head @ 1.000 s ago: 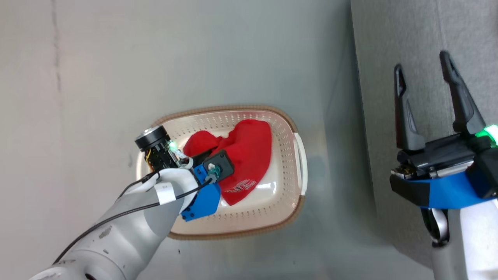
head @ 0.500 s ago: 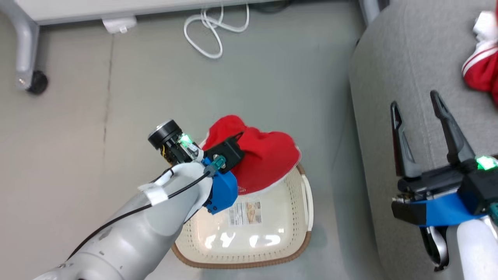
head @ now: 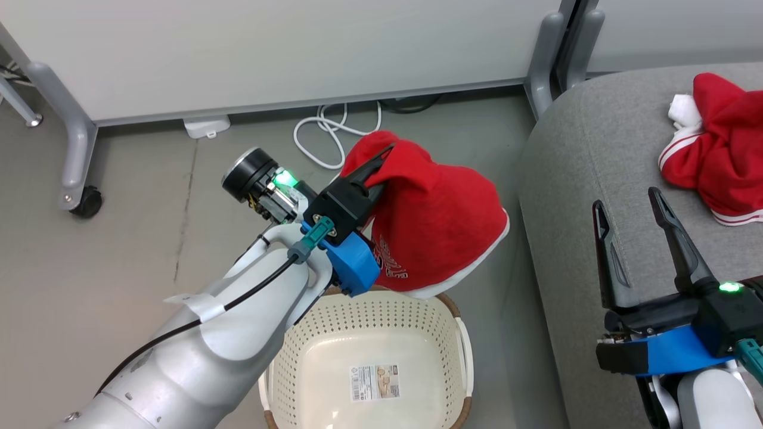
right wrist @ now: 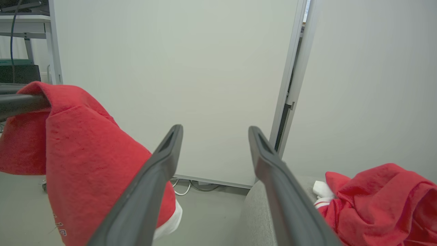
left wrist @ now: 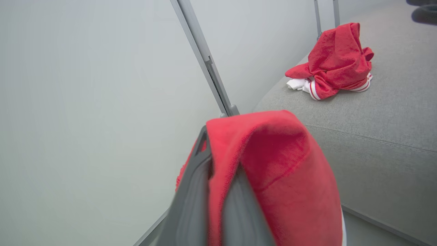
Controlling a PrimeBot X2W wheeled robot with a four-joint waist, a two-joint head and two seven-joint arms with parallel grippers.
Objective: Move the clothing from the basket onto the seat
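Left hand (head: 386,154) tight on red garment (head: 441,232), long axis vertical, hem down over basket (head: 369,310); right hand (head: 626,199) wide.

The basket (head: 381,310) stands on the floor (head: 149,238), left of the seat (head: 572,179). The held garment (head: 435,226) hangs from the left gripper (head: 381,161) above its far rim; the other garment (head: 721,161) lies on the seat.

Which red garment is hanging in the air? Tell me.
The lettered garment, pinched in the left gripper above the basket; the striped garment lies crumpled on the sofa seat.
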